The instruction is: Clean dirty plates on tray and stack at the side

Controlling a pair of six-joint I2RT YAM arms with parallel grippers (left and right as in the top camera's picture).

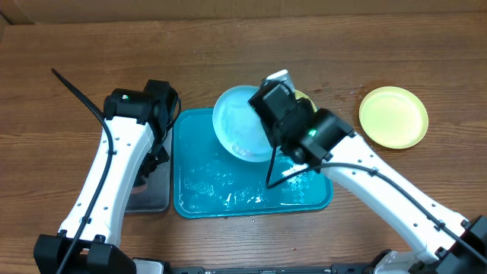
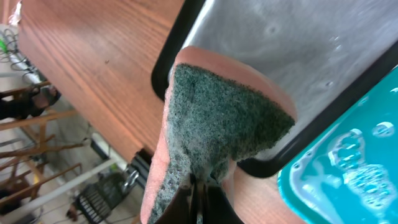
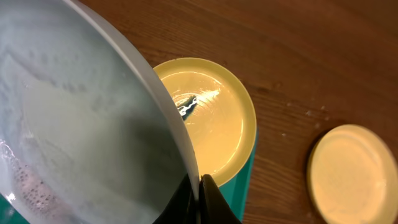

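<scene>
Your right hand [image 3: 200, 190] was clenched on the rim of the blue-white plate [image 1: 240, 122], tilted over the far side of the tray [image 1: 228, 202]. Your left hand [image 2: 198, 193] gripped the sponge [image 2: 217, 118] over the grey tray [image 2: 298, 56], so the plate lay to its right

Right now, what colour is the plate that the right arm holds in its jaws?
The plate is pale blue-white; the overhead view shows it best.

Tray [image 1: 228, 199] central on the surface [image 1: 228, 46], smaller tray [image 1: 152, 194] just left.
Tilted plate [image 1: 236, 125] over the tray's far edge; second plate [image 3: 217, 118] on its far-right corner; third plate [image 1: 393, 116] well right; sponge [image 2: 217, 118] over the smaller tray.
</scene>
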